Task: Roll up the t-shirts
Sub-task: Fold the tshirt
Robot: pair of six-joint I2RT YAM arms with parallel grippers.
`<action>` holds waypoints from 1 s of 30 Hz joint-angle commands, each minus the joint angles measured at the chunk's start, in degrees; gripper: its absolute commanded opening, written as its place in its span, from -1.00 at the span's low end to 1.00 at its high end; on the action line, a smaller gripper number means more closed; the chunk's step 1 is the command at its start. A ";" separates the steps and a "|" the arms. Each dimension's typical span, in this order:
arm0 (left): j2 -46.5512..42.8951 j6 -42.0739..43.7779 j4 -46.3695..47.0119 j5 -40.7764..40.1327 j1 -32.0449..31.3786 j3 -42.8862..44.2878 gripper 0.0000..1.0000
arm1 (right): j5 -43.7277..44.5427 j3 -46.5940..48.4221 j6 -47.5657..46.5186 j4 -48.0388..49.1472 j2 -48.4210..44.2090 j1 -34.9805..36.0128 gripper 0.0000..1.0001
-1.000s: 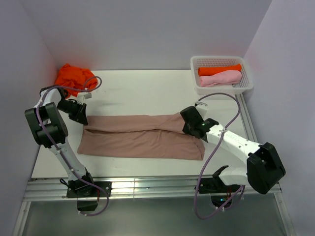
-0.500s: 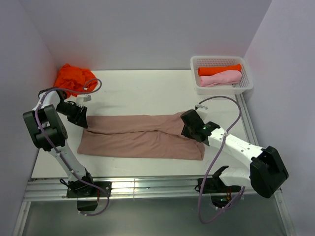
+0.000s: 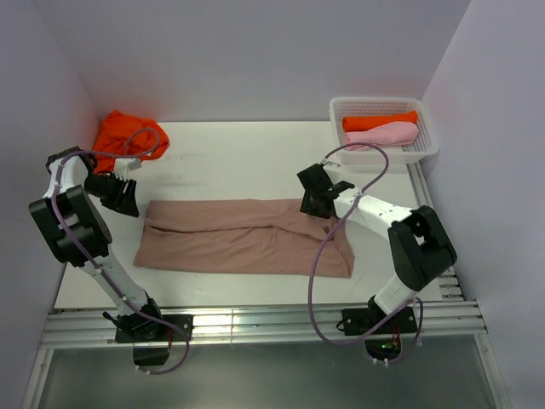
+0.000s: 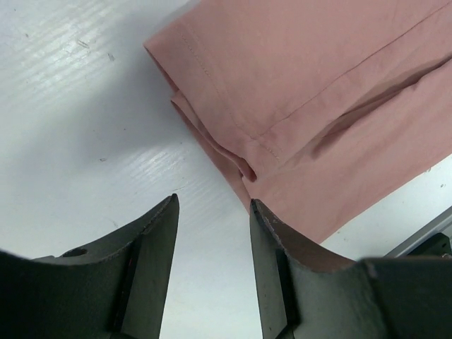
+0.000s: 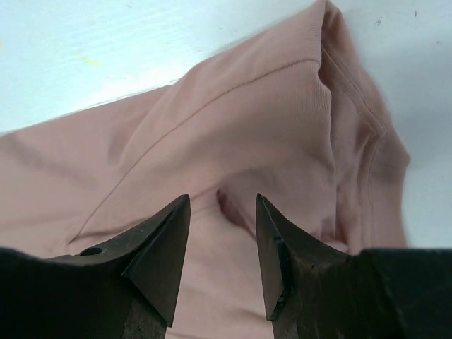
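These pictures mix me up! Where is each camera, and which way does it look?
Top: above and behind the arms, looking down at the table; both arms show.
Left wrist: on the left arm, looking down past the left pincer.
Right wrist: on the right arm, looking down past the right pincer.
All share the pinkish-brown t-shirt.

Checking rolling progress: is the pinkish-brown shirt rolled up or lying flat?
Flat, not rolled. The pinkish-brown shirt lies on the table as a long folded strip, layered edges visible, with no roll at either end.
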 commanded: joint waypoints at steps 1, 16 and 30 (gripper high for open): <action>-2.00 0.32 -1.37 2.04 -0.11 2.23 0.00 | -2.04 3.12 -2.21 1.79 2.98 -1.03 -0.01; -1.21 0.67 -2.78 4.24 -0.03 3.72 -0.06 | -7.93 -7.76 3.49 6.01 -6.14 4.32 -0.78; -1.65 1.99 -3.04 4.94 -0.03 2.49 -0.08 | -2.84 -13.14 11.06 2.16 -13.09 14.44 -0.67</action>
